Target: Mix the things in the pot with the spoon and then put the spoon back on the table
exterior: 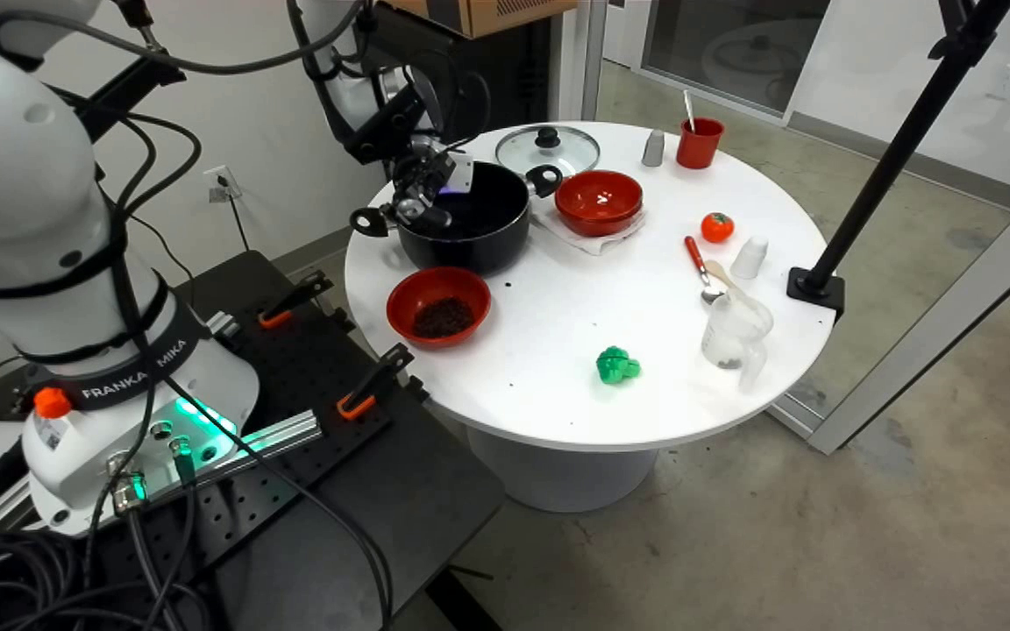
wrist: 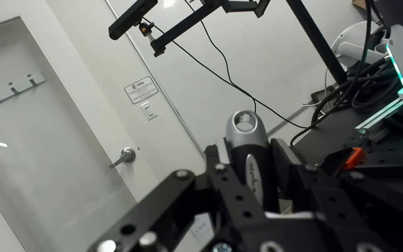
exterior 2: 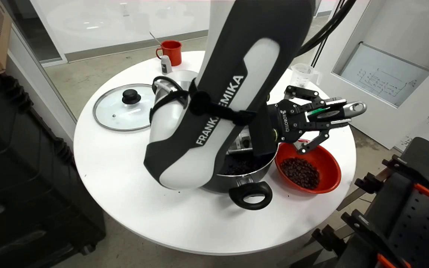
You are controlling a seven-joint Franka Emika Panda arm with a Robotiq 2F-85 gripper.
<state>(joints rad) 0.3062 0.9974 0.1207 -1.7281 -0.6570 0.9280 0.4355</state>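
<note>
Near the edge of the round worktop [exterior: 549,350] stood the 2-handled black pot [exterior: 489,251]. Our jaws were closed on what we took for the spoon [wrist: 254,161], its tip hidden. We thought mixing wanted slow, low circles, jaws clear of the pot's rim.

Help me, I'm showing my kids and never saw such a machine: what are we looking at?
It's a robot arm whose gripper works like a pincer. It holds what is probably a spoon by its black, silver-ended handle; the far end can't be made out. Two pictures are taken from outside; the third comes from the arm itself, looking past the gripper toward a door handle. On the round white table are a black pot, a glass lid, a red bowl of dark beans, a red mug and a tomato.
</note>
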